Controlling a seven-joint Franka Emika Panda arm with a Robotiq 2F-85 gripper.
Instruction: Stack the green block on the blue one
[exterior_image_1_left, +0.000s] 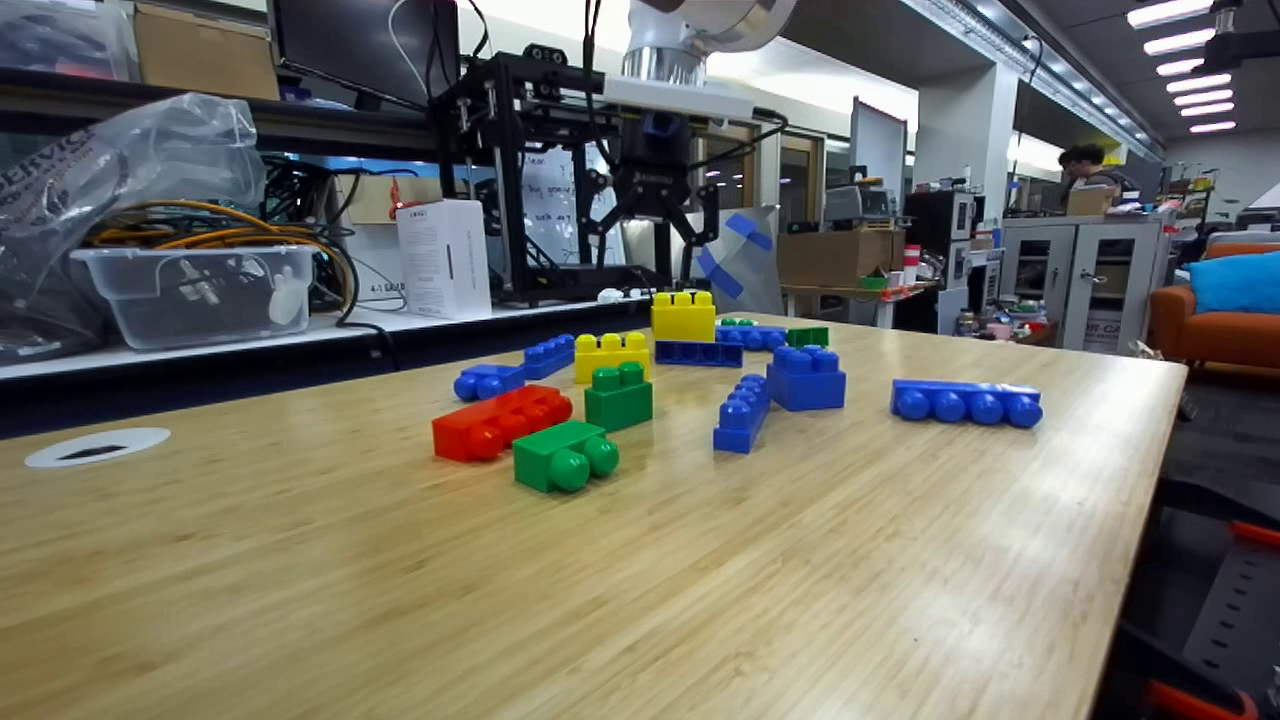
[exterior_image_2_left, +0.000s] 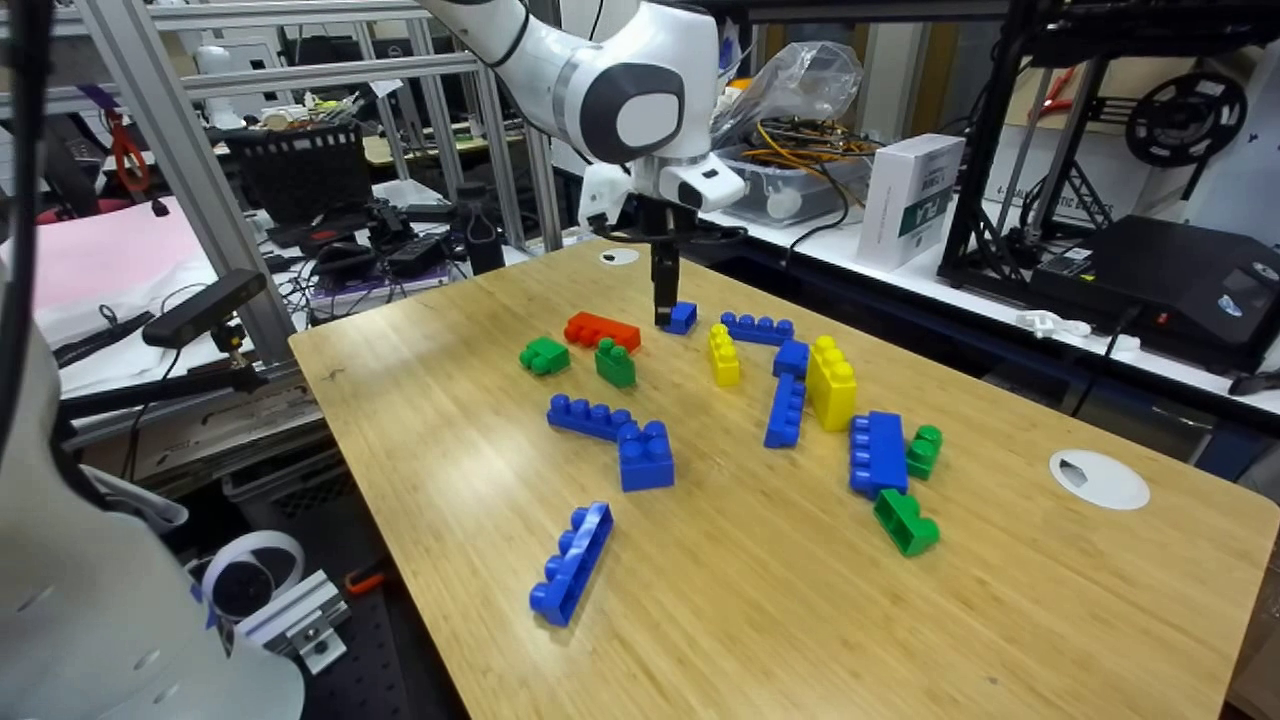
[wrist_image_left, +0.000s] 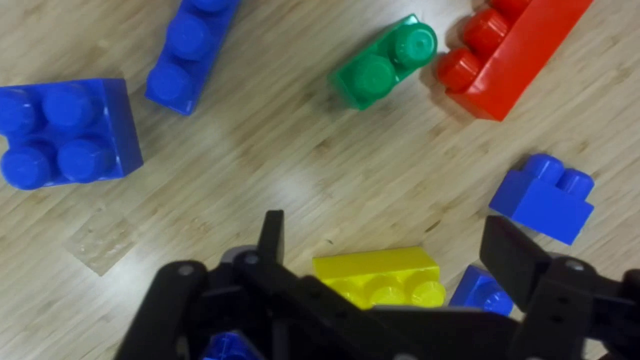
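The green block (exterior_image_1_left: 618, 400) stands upright on the table, studs up; it also shows in an exterior view (exterior_image_2_left: 615, 366) and the wrist view (wrist_image_left: 372, 75). The blue one (exterior_image_1_left: 806, 388), a chunky studded brick, stands studs up, apart from the green block; it also shows in an exterior view (exterior_image_2_left: 646, 465) and at the left of the wrist view (wrist_image_left: 65, 132). My gripper (wrist_image_left: 385, 232) is open and empty, above the table. In the wrist view both blocks lie beyond its fingertips. It also hangs above the bricks in an exterior view (exterior_image_1_left: 652, 230).
A red brick (wrist_image_left: 520, 60) lies close to the green block. Another green brick (exterior_image_1_left: 560, 455) lies on its side nearby. A long blue brick (exterior_image_2_left: 588, 418) is right by the blue one. Two yellow bricks (exterior_image_2_left: 724, 360) and several other blue and green bricks (exterior_image_2_left: 878, 450) are scattered around.
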